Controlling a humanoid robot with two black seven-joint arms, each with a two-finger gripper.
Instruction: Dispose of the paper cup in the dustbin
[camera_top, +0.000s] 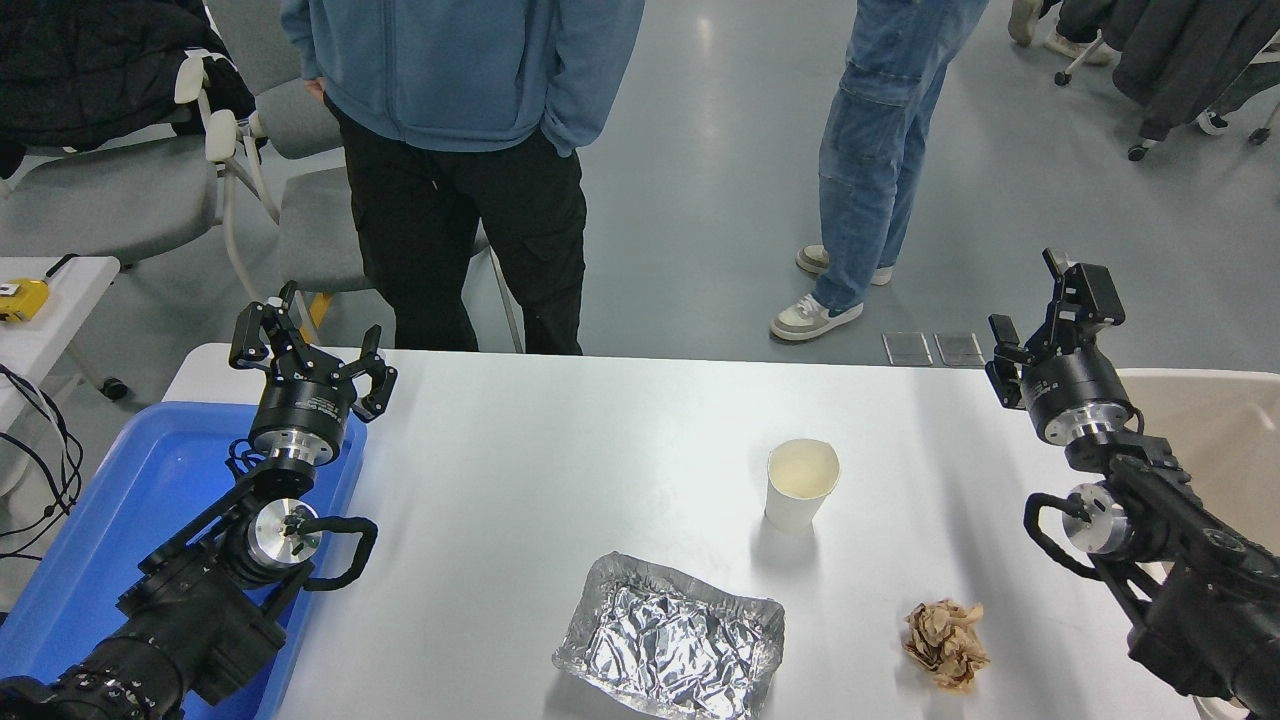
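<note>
The white paper cup (800, 484) stands upright on the white table (560, 450), right of the middle, its cream inside showing. The beige dustbin (1215, 435) shows partly at the right edge, behind my right arm. My right gripper (1040, 305) is open and empty, raised near the table's far right edge, well to the right of the cup. My left gripper (305, 335) is open and empty, parked at the far left above the blue tray.
A crinkled silver foil tray (670, 640) lies at the front centre. A crumpled brown paper ball (945, 640) lies at the front right. A blue plastic tray (120, 510) sits at the left. Two people (465, 150) stand beyond the far edge.
</note>
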